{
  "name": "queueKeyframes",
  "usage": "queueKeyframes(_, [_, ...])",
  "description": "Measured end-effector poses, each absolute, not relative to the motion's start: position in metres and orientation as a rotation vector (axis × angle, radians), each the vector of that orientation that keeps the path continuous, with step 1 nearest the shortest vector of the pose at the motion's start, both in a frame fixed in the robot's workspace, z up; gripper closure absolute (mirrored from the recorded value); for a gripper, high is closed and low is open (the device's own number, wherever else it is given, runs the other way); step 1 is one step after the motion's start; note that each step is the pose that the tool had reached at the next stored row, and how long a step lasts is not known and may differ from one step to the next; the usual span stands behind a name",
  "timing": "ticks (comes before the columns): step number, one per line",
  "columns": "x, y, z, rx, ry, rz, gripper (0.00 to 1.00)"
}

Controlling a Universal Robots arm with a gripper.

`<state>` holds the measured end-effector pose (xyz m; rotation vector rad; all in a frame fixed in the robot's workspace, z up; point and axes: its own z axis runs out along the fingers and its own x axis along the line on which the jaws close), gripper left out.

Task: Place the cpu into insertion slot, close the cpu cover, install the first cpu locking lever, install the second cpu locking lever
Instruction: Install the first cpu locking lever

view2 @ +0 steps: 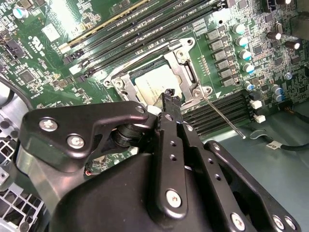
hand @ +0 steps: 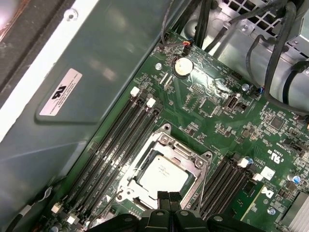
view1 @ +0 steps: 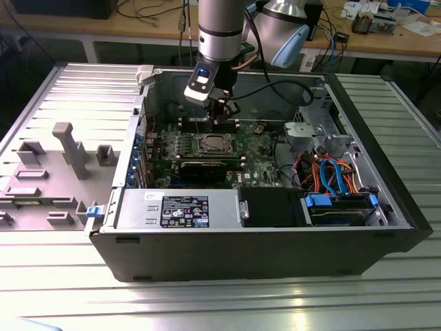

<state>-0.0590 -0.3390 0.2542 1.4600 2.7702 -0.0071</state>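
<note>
A ribbed metal table (view1: 207, 303) carries an open computer case (view1: 275, 258) lying on its side, its green board (view1: 258, 146) facing up. The cpu (hand: 161, 173) sits in its socket near the middle of that board. The cpu cover (hand: 179, 151) appears to lie flat over it, and the chip's grey top shows through the window in both wrist views. A thin wire locking lever (view2: 223, 117) angles away from one corner of the socket across the memory slots (view2: 231, 102), seemingly free of its catch. The end effector (hand: 169, 197) hovers just beside the socket's edge, its fingers clenched together with nothing seen between them. In the exterior view it hangs at about twelve o'clock from the cpu. Farther out in that view, the power supply (view1: 180, 209) lies at six o'clock and the grey fixtures (view1: 69, 152) on the table at nine o'clock. The step in hand looks like seating a lever. To do it well, the closed tips should bear squarely on the wire itself, never on the cover or chip. They should press it down steadily, then sideways under its hook. The wire looks springy and could slip off such narrow tips onto the slots.
</note>
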Motion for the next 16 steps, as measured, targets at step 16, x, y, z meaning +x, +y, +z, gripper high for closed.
queueKeyframes(16, [-0.059,-0.339,0.2542,1.422,2.79,-0.007,0.89])
